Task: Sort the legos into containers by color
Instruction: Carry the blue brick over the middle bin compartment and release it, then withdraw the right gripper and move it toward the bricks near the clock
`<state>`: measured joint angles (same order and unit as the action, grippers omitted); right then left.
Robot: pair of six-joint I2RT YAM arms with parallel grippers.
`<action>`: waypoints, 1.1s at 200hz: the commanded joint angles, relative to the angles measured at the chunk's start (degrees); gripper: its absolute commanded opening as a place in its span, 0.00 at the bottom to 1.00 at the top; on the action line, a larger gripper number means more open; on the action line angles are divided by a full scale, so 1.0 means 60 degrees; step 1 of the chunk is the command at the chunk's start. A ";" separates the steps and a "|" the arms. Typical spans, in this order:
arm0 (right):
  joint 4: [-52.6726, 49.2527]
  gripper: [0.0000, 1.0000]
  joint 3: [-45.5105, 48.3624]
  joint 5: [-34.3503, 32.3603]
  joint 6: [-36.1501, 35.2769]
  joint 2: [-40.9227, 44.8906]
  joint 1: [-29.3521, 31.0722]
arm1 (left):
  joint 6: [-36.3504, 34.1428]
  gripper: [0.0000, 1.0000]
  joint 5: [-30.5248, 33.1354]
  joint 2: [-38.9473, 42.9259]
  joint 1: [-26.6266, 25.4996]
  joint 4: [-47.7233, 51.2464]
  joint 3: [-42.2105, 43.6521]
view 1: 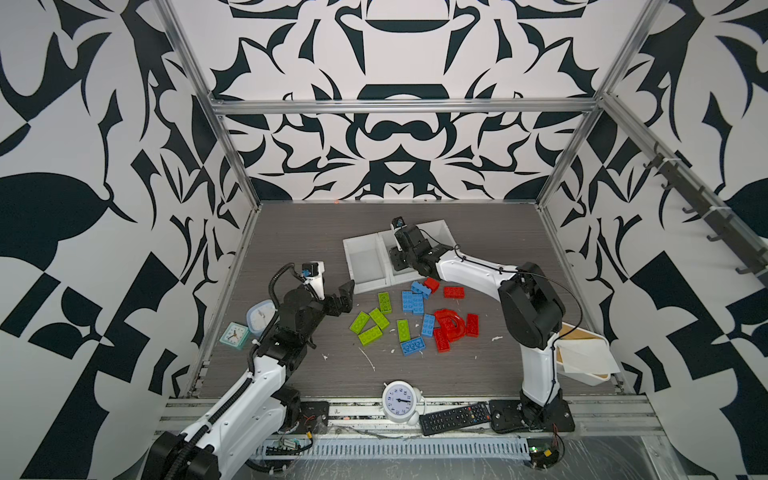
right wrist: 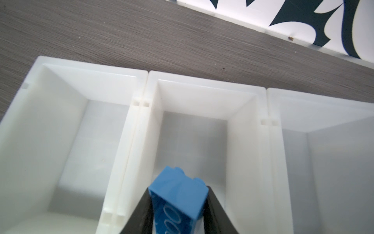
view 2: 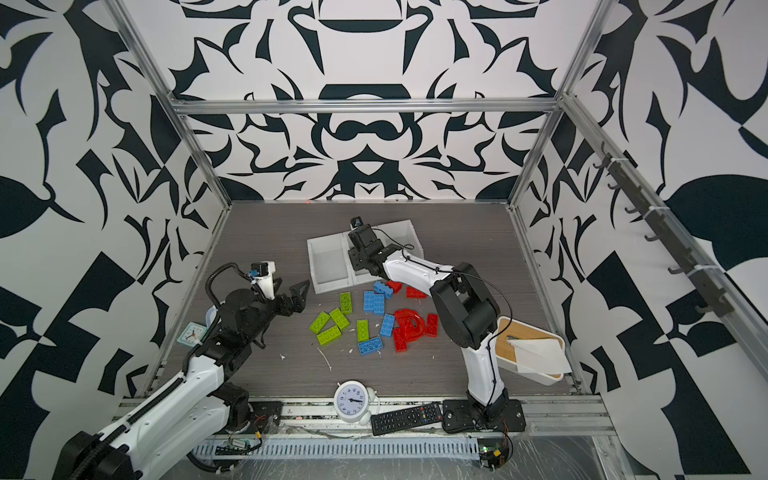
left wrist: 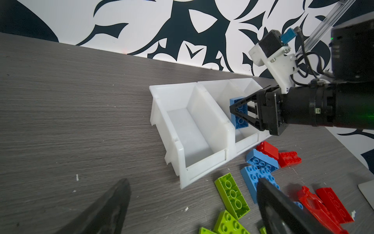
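Blue brick (right wrist: 178, 192) clamped in right pincer (right wrist: 178, 214), hanging over middle bin (right wrist: 202, 83) of white three-bin row (view 1: 361, 240). All three bins look empty. Step in hand: dropping off blue. Next move, as I judge it: spread jaws, let brick fall, lift clear of bin walls. Left pincer (view 1: 348, 297) gaping wide, empty, near green bricks (view 1: 379, 318). Other legos (view 1: 412, 301) loose on surface (view 1: 291, 232).

My black right tool (right wrist: 178, 190) has a light blue brick (left wrist: 241, 122) over the plain white bins (view 1: 353, 266). Just in front of the bins lie lime green legos (view 1: 384, 302), light blue legos (view 1: 412, 301) and red legos (view 1: 453, 292), plus a red arch (view 1: 451, 324). Bench (view 1: 291, 232) is grey woodgrain, and the walls (view 1: 399, 158) behind the bins are a black-and-white swirly pattern.
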<state>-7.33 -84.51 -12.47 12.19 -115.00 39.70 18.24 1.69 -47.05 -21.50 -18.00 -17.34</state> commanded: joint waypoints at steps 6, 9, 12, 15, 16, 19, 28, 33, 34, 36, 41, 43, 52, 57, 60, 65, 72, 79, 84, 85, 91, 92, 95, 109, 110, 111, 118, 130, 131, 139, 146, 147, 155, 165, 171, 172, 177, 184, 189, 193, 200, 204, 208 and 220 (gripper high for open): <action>0.0412 0.35 0.0004 -0.0569 0.0121 0.0649 -0.0074 | 0.0104 1.00 -0.0011 0.0049 -0.0020 -0.0095 0.0144; 0.0438 0.35 0.0009 -0.0576 0.0122 0.0664 -0.0083 | 0.0100 1.00 0.0008 0.0048 -0.0019 -0.0091 0.0149; 0.0445 0.35 0.0008 -0.0592 0.0122 0.0680 -0.0084 | 0.0095 1.00 0.0010 0.0048 -0.0021 -0.0106 0.0151; 0.0446 0.35 -0.0005 -0.0605 0.0115 0.0679 -0.0084 | 0.0103 1.00 0.0023 0.0048 -0.0021 -0.0095 0.0151; 0.0438 0.35 -0.0006 -0.0611 0.0119 0.0679 -0.0084 | 0.0099 1.00 0.0032 0.0048 -0.0021 -0.0093 0.0144; 0.0445 0.35 -0.0018 -0.0635 0.0111 0.0686 -0.0097 | 0.0097 1.00 0.0039 0.0056 -0.0017 -0.0100 0.0150; 0.0416 0.36 -0.0053 -0.0632 0.0094 0.0720 -0.0110 | 0.0086 1.00 0.0040 0.0076 -0.0013 -0.0064 0.0132; 0.0374 0.36 -0.0098 -0.0634 0.0079 0.0728 -0.0099 | 0.0090 1.00 0.0033 0.0103 -0.0016 -0.0051 0.0120; 0.0359 0.36 -0.0104 -0.0633 0.0079 0.0733 -0.0106 | 0.0092 1.00 0.0029 0.0105 -0.0019 -0.0049 0.0114; 0.0336 0.36 -0.0119 -0.0661 0.0068 0.0738 -0.0101 | 0.0094 0.99 0.0026 0.0117 -0.0020 -0.0051 0.0109; 0.0304 0.36 -0.0138 -0.0675 0.0038 0.0760 -0.0099 | 0.0096 1.00 0.0025 0.0142 -0.0019 -0.0039 0.0110; 0.0293 0.37 -0.0149 -0.0687 0.0036 0.0766 -0.0106 | 0.0095 1.00 0.0025 0.0156 -0.0017 -0.0041 0.0126; 0.0268 0.37 -0.0178 -0.0728 0.0012 0.0781 -0.0110 | 0.0098 1.00 0.0011 0.0199 -0.0013 -0.0053 0.0150; 0.0242 0.38 -0.0161 -0.0760 -0.0006 0.0783 -0.0112 | 0.0097 1.00 0.0025 0.0209 -0.0017 -0.0055 0.0153; 0.0248 0.38 -0.0165 -0.0798 -0.0013 0.0776 -0.0113 | 0.0099 1.00 0.0025 0.0213 -0.0017 -0.0063 0.0164; 0.0253 0.39 -0.0173 -0.0793 -0.0010 0.0748 -0.0124 | 0.0096 1.00 0.0028 0.0211 -0.0020 -0.0082 0.0178; 0.0233 0.39 -0.0191 -0.0801 -0.0010 0.0700 -0.0153 | 0.0096 1.00 0.0024 0.0206 -0.0021 -0.0095 0.0189; 0.0226 0.39 -0.0210 -0.0757 -0.0011 0.0643 -0.0157 | 0.0103 1.00 0.0026 0.0187 -0.0018 -0.0091 0.0173; 0.0223 0.40 -0.0236 -0.0735 -0.0004 0.0581 -0.0171 | 0.0095 1.00 0.0026 0.0180 -0.0019 -0.0092 0.0169; 0.0225 0.40 -0.0238 -0.0713 -0.0007 0.0572 -0.0172 | 0.0095 1.00 0.0026 0.0173 -0.0020 -0.0092 0.0175; 0.0226 0.41 -0.0277 -0.0658 -0.0011 0.0515 -0.0172 | 0.0095 1.00 0.0007 0.0155 -0.0020 -0.0080 0.0167; 0.0226 0.42 -0.0281 -0.0652 -0.0010 0.0503 -0.0172 | 0.0095 1.00 0.0007 0.0153 -0.0020 -0.0085 0.0159; 0.0208 0.43 -0.0297 -0.0614 -0.0010 0.0470 -0.0172 | 0.0093 1.00 0.0012 0.0151 -0.0021 -0.0077 0.0161; 0.0105 0.46 -0.0449 -0.0478 -0.0009 0.0346 -0.0172 | 0.0086 1.00 0.0017 0.0140 -0.0017 -0.0054 0.0151; 0.0099 0.47 -0.0455 -0.0482 -0.0009 0.0330 -0.0164 | 0.0083 1.00 0.0021 0.0145 -0.0019 -0.0058 0.0144; 0.0082 0.47 -0.0465 -0.0476 -0.0009 0.0322 -0.0168 | 0.0074 1.00 0.0023 0.0148 -0.0020 -0.0060 0.0148; 0.0016 0.50 -0.0514 -0.0484 -0.0011 0.0293 -0.0172 | 0.0073 1.00 0.0025 0.0149 -0.0020 -0.0047 0.0144; -0.0052 0.56 -0.0545 -0.0460 -0.0023 0.0312 -0.0172 | 0.0066 1.00 0.0040 0.0178 -0.0020 -0.0039 0.0159; -0.0052 0.57 -0.0547 -0.0458 -0.0024 0.0321 -0.0172 | 0.0066 1.00 0.0040 0.0179 -0.0020 -0.0036 0.0162; -0.0127 0.60 -0.0558 -0.0468 -0.0050 0.0348 -0.0172 | 0.0069 1.00 0.0040 0.0180 -0.0020 -0.0049 0.0166; -0.0223 0.62 -0.0577 -0.0461 -0.0095 0.0397 -0.0165 | 0.0077 1.00 0.0040 0.0180 -0.0021 -0.0047 0.0158; -0.0240 0.62 -0.0585 -0.0466 -0.0103 0.0407 -0.0168 | 0.0071 1.00 0.0040 0.0180 -0.0021 -0.0047 0.0155; -0.0413 0.63 -0.0591 -0.0374 -0.0176 0.0504 -0.0160 | 0.0074 1.00 0.0040 0.0180 -0.0018 -0.0054 0.0166; -0.0684 0.63 -0.0516 -0.0236 -0.0260 0.0739 -0.0144 | 0.0072 1.00 0.0033 0.0180 -0.0013 -0.0047 0.0155; -0.0812 0.64 -0.0394 -0.0172 -0.0301 0.0949 -0.0082 | 0.0077 1.00 0.0027 0.0180 -0.0019 -0.0047 0.0151; -0.0835 0.64 -0.0361 -0.0167 -0.0309 0.0983 -0.0068 | 0.0079 0.99 0.0034 0.0180 -0.0013 -0.0047 0.0151; -0.0958 0.64 -0.0207 -0.0152 -0.0344 0.1192 -0.0023 | 0.0072 1.00 0.0008 0.0180 -0.0010 -0.0046 0.0151; -0.1204 0.64 0.0031 -0.0087 -0.0375 0.1501 0.0038 | 0.0077 1.00 0.0004 0.0180 -0.0020 -0.0047 0.0149; -0.1407 0.64 0.0207 -0.0016 -0.0378 0.1739 0.0060 | 0.0080 1.00 -0.0015 0.0180 -0.0016 -0.0049 0.0150; -0.1537 0.63 0.0415 0.0043 -0.0354 0.1917 0.0073 | 0.0076 1.00 -0.0005 0.0180 -0.0021 -0.0049 0.0151; -0.1771 0.63 0.0800 0.0137 -0.0269 0.2322 0.0066 | 0.0066 1.00 -0.0026 0.0180 -0.0021 -0.0047 0.0142; -0.1866 0.63 0.1005 0.0144 -0.0231 0.2596 0.0076 | 0.0066 1.00 -0.0026 0.0180 -0.0008 -0.0047 0.0136; -0.1923 0.63 0.1300 0.0134 -0.0182 0.2860 0.0077 | 0.0077 1.00 -0.0046 0.0186 -0.0019 -0.0040 0.0128; -0.2126 0.63 0.2128 0.0130 -0.0101 0.3656 0.0070 | 0.0070 1.00 -0.0063 0.0202 -0.0009 -0.0033 0.0111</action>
<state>-14.98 -78.39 -12.47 10.83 -103.72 39.72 18.24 1.69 -46.52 -21.50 -17.76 -17.10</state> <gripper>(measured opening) 0.632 0.996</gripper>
